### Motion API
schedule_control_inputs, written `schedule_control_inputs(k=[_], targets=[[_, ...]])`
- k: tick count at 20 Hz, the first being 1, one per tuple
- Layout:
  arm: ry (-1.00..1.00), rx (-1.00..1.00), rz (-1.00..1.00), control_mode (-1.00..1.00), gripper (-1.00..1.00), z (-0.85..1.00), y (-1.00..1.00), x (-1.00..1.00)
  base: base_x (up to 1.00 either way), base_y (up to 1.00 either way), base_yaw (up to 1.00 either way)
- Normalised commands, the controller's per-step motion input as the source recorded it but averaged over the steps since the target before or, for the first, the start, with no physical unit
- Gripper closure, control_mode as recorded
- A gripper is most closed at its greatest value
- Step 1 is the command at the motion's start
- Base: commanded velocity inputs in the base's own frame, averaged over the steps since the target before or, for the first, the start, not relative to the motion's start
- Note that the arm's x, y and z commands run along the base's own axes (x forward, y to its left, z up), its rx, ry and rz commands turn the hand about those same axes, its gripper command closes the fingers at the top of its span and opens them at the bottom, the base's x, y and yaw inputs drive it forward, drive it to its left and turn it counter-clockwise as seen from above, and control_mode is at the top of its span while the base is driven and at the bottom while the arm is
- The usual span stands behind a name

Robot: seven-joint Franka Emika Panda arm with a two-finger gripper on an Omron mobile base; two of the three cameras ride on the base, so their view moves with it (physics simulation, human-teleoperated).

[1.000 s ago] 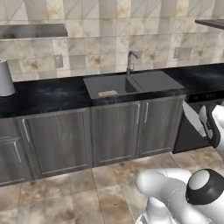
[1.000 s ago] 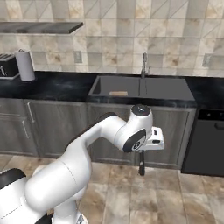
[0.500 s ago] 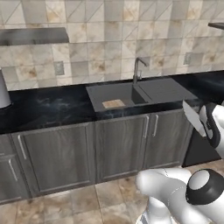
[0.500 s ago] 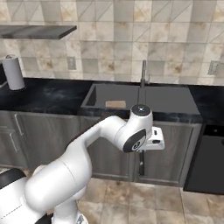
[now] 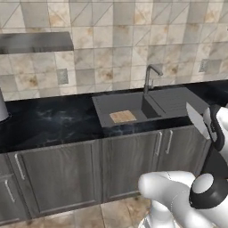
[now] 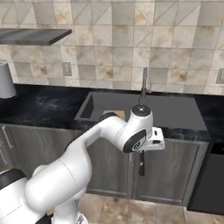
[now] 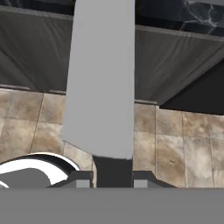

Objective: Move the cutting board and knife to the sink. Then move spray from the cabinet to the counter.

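Grey knife (image 7: 101, 83) blade juts straight out from the clamping pincer (image 7: 113, 180).

We are looking at a wall of beige and grey marbled tiles (image 5: 111, 49), with grey lower cabinets with bar handles (image 5: 58, 178) sitting below and a tan stone-tiled floor (image 7: 175, 148) lying underneath. A grey outlet plate (image 5: 62, 76) is showing on the tiles.

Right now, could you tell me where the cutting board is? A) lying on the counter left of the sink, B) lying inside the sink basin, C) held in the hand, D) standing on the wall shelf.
B: the cutting board lies flat on the floor of the sink, left of the faucet, while the hand holds the knife.
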Motion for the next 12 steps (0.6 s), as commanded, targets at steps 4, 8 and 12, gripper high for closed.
schedule_control_inputs(k=[4, 8, 12], targets=[[0.00, 0.00, 0.00, 1.00, 1.00, 0.00, 0.00, 0.00, 0.70, -0.19, 0.05], [0.00, 0.00, 0.00, 1.00, 1.00, 0.00, 0.00, 0.00, 0.73, -0.17, 0.06], [0.00, 0.00, 0.00, 1.00, 1.00, 0.00, 0.00, 0.00, 0.72, -0.16, 0.06]])
